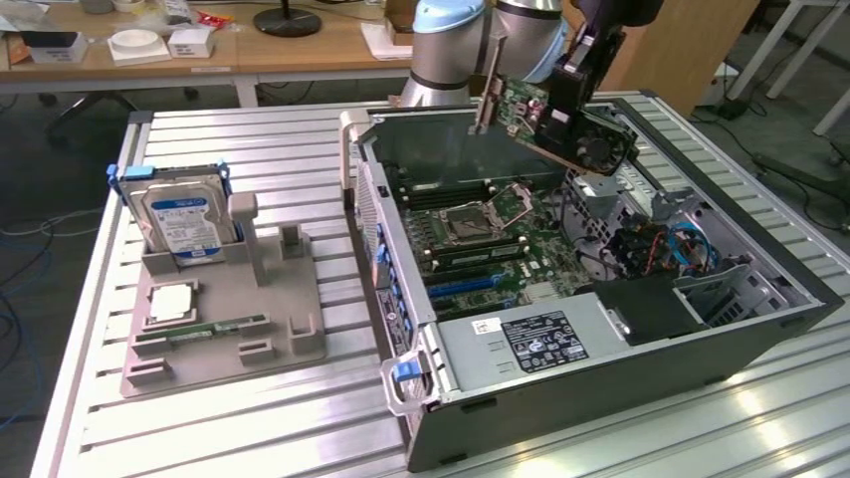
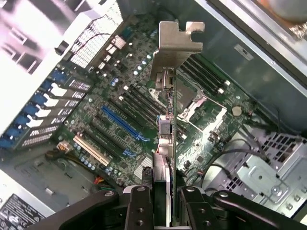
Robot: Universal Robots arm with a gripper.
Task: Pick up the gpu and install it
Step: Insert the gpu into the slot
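Black claw clamps the gpu above the open computer case

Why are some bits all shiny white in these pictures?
Exterior view: light glares off the ribbed metal table in pale streaks. Wrist view: the computer case wall washes out white, and a bright spot glints on the motherboard beside the gpu held in the gripper.

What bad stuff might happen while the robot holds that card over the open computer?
The hand pinches the gpu only near its middle, so it might slip and drop onto the motherboard. The gpu hangs tilted above the case, so it might miss the blue slot and jam or bend its metal bracket.
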